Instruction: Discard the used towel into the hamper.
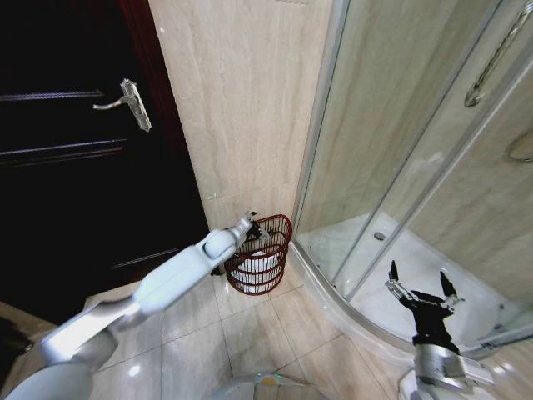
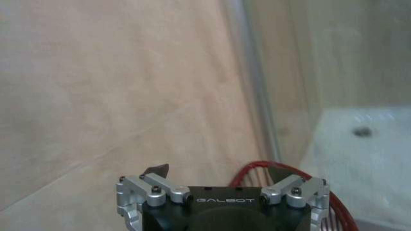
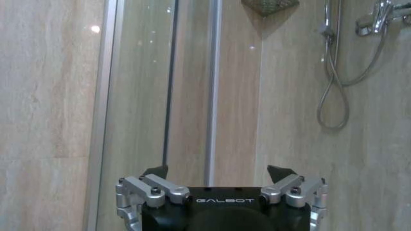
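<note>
Left gripper (image 1: 252, 222) hangs spread wide and empty just above the left rim of the small round dark red-brown wire hamper (image 1: 276, 254), which stands on the beige floor tiles (image 1: 208, 333) in the corner, with a white towel (image 1: 256, 265) lying inside. Beige marble wall (image 1: 241, 100) rises right behind it; the curved glass shower screen (image 1: 391, 158) crowds its right side, the dark door (image 1: 67, 150) stands to the left. Right gripper (image 1: 422, 287), also spread and empty, waits well apart before the shower.

"GALBOT" on the black body of the left claw (image 2: 222, 179) and the right claw (image 3: 222, 175).
</note>
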Robot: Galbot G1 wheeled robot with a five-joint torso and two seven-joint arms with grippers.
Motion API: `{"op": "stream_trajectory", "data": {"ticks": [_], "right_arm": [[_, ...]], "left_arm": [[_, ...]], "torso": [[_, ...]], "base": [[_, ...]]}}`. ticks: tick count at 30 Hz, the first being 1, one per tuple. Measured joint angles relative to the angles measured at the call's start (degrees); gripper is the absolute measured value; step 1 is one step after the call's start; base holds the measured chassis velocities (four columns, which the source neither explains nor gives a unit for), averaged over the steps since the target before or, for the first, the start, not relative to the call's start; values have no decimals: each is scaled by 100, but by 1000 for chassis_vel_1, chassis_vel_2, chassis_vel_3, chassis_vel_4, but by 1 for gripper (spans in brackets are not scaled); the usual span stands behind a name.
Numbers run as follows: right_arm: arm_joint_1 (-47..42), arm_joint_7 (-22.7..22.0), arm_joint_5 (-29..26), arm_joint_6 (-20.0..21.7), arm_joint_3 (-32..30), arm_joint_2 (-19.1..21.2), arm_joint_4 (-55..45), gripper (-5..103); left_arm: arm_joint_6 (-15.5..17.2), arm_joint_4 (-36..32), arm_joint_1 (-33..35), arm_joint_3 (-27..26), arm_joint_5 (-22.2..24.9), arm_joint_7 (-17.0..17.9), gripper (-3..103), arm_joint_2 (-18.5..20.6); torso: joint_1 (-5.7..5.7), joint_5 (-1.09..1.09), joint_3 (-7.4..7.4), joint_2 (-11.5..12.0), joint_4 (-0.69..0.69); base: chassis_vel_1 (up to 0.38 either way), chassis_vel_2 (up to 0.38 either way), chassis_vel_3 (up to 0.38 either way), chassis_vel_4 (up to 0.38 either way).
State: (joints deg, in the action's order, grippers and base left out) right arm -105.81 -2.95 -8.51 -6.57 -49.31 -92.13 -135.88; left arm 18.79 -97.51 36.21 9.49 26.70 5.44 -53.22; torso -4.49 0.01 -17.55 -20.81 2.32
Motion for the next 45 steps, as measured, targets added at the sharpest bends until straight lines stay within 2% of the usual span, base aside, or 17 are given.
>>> {"op": "stream_trajectory", "data": {"ticks": [1, 4, 5, 8, 9, 12, 13, 16, 17, 20, 23, 27, 31, 36, 38, 43, 45], "right_arm": [[0, 0, 0, 0, 0, 0, 0, 100], [-2, 8, -126, 128, 64, 0, -61, 100], [-2, 8, -126, 128, 64, 0, -61, 100], [7, 42, -136, 162, 83, 0, -65, 100], [7, 42, -136, 162, 83, 0, -65, 100], [50, 63, -140, 221, 114, 0, -48, 100], [50, 63, -140, 221, 114, 0, -48, 100], [99, 80, -143, 252, 124, 0, -15, 100], [99, 80, -143, 252, 124, 0, -15, 100], [118, 95, -153, 291, 124, 45, -25, 100], [119, 153, -160, 294, 124, 91, -28, 100], [107, 301, -190, 253, 126, 192, 38, 100], [42, 487, -223, 187, 111, 338, 83, 100], [-26, 530, -346, 219, 156, 351, -161, 100], [-26, 537, -336, 217, 165, 329, -183, 100], [-80, 542, -304, 130, 165, 144, -179, 100], [-98, 537, -314, 109, 164, 110, -173, 100]], "left_arm": [[0, 0, 0, 0, 0, 0, 100, 0], [-106, -709, 1086, -1063, -7, 248, 100, 14], [-106, -709, 1086, -1063, -7, 248, 100, 14], [-304, -1209, 1819, -1710, -30, 862, 100, -51], [-304, -1209, 1819, -1710, -30, 862, 100, -51], [-493, -1526, 2436, -2349, -232, 1312, 100, -289], [-493, -1526, 2436, -2349, -232, 1312, 100, -289], [-673, -1799, 3290, -3114, -498, 1225, 100, -644], [-673, -1799, 3290, -3114, -498, 1225, 100, -644], [-958, -2076, 4012, -3727, -772, 1094, 100, -1114], [-1171, -2227, 4352, -4006, -1016, 1009, 100, -1407], [-1386, -2446, 4751, -4272, -1329, 871, 100, -1786], [-1434, -2707, 5057, -4335, -1529, 866, 100, -2114], [-1605, -2867, 5253, -4198, -1992, 839, 100, -2235], [-1606, -2921, 5279, -4163, -1980, 814, 100, -2235], [-1466, -3186, 5388, -4182, -1372, 360, 100, -2229], [-1442, -3187, 5388, -4194, -1328, 317, 100, -2211]], "torso": [[0, 0, 0, 0, 0], [1, -1, 0, 0, 0], [1, -1, 0, 0, 0], [1, -2, 1, 0, 1], [1, -2, 1, 0, 1], [0, -5, 0, 0, 0], [0, -5, 0, 0, 0], [0, -4, 0, 0, 0], [0, -4, 0, 0, 0], [0, -2, 0, 0, 1], [0, 0, 0, 0, 0], [0, -2, 0, 0, 1], [0, -1, 0, 0, 1], [0, -1, -1, 0, 0], [0, 0, 0, 0, 0], [0, -1, -1, 1, 0], [0, -1, -1, 1, 0]], "base": [[0, 0, 0, 0], [0, 0, 0, 0], [0, 0, 0, 0], [0, 0, 0, 0], [0, 0, 0, 0], [0, 0, 0, 0], [0, 0, 0, 0], [0, 0, 0, 0], [0, 0, 0, 0], [0, 0, 0, 0], [0, 0, 0, 0], [0, 0, 0, 0], [0, 0, 0, 0], [0, 0, 0, 0], [0, 0, 0, 0], [0, 0, 0, 0], [0, 0, 0, 0]]}}
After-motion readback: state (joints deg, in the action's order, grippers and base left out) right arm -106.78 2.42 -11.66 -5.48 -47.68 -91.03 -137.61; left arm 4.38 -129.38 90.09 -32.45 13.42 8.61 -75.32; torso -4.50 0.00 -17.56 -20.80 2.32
